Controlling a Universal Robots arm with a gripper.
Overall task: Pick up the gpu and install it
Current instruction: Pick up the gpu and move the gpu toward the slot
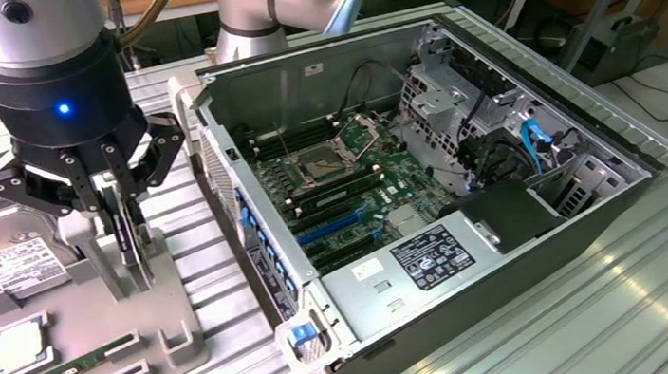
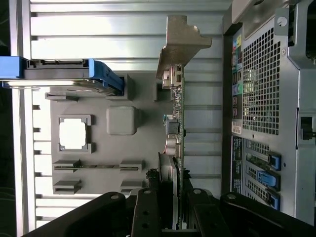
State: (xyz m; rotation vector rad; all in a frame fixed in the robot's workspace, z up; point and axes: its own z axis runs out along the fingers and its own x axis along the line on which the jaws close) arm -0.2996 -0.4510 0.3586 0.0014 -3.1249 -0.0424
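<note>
The gpu [image 1: 134, 247] is a thin green card held upright and edge-on, just above the grey parts tray [image 1: 190, 358] at the exterior view's left. My gripper [image 1: 120, 208] is shut on its upper edge, fingers pressed to both faces. In the wrist view the gpu [image 2: 178, 113] runs away from the gripper [image 2: 174, 207], with its silver bracket [image 2: 178, 42] at the far end. I cannot tell whether its lower edge still touches the tray.
The open computer case [image 1: 592, 213] lies to the exterior view's right of the tray, its motherboard showing blue slots [image 1: 336, 230]. On the tray are a hard drive [image 1: 6, 261], a processor chip [image 1: 16, 346] and a RAM stick [image 1: 69, 368]. The case's rear panel [image 2: 266, 98] is close beside the card.
</note>
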